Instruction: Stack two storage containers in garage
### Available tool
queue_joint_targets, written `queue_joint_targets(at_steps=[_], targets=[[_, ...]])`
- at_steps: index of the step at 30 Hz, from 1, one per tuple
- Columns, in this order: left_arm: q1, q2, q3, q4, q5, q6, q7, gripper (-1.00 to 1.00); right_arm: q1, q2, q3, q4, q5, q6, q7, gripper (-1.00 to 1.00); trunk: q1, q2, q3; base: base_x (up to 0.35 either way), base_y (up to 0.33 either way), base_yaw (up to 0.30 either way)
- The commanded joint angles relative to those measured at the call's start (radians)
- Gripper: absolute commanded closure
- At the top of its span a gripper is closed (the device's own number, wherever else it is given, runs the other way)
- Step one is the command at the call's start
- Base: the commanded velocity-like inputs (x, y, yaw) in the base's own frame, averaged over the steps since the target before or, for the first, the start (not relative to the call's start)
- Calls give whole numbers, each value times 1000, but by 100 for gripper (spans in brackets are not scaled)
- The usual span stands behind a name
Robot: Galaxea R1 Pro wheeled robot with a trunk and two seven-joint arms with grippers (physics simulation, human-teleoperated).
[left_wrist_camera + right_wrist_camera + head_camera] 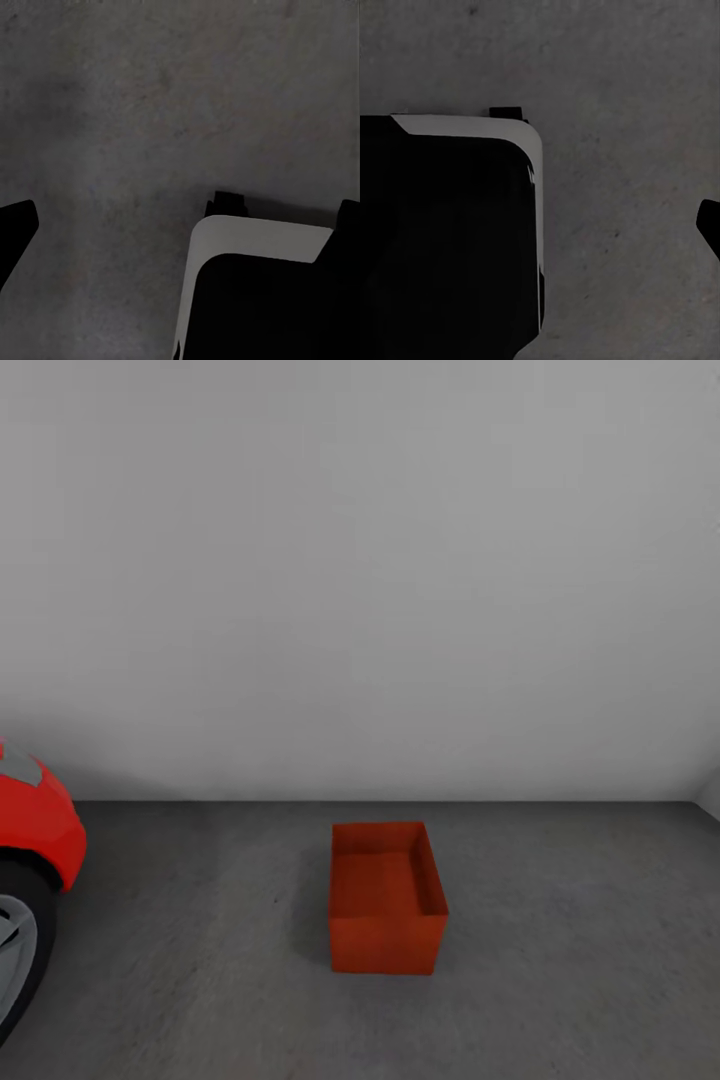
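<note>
Garage scene from the head camera: one orange-red storage container [387,900] standing upright on the dark grey concrete floor [560,960], open top facing up, nothing visible inside. Sits near the middle of the view, a little short of the plain white-grey wall [360,560] behind it, apart from that wall. Long sides running away from the camera, front wall facing the viewer, faint shadow on the floor at its left side.

Well apart to the left, at the picture's edge: the front corner of a red car [35,815], with part of a black tyre and grey wheel [15,950] under it.

Left wrist camera: looking down at speckled concrete [150,112], with a black and white piece of the robot's body [255,292] below and a dark finger tip [15,225] at both the left and right edges. Left hand: cannot tell whether released or clenched.

Right wrist camera: much the same, concrete [622,112], black and white robot body [450,232], a dark finger tip [711,225] at the edge. Right hand: likewise cannot tell.
</note>
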Motion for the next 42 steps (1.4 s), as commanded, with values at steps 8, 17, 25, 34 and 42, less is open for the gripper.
queue_joint_targets(at_steps=[8, 17, 25, 34, 42], targets=[[-1, 0, -2, 1, 10, -3, 1, -100, -1, 1, 8, 3, -9, -6, 0, -100, 0, -1, 12, 0, 0, 0], [-1, 0, -2, 1, 10, -3, 1, -100, -1, 1, 8, 3, -10, -5, 0, -100, 0, -1, 27, 0, 0, 0], [-1, 0, -2, 1, 10, -3, 2, -100, -1, 1, 8, 3, -8, -6, 0, -100, 0, -1, 40, 0, 0, 0], [-1, 0, -2, 1, 10, -3, 1, -100, -1, 1, 7, 3, -9, -6, 0, -100, 0, -1, 55, 0, 0, 0], [-1, 0, -2, 1, 10, -3, 1, -100, -1, 0, 7, 3, -10, -6, 0, -100, 0, -1, 68, 0, 0, 0]])
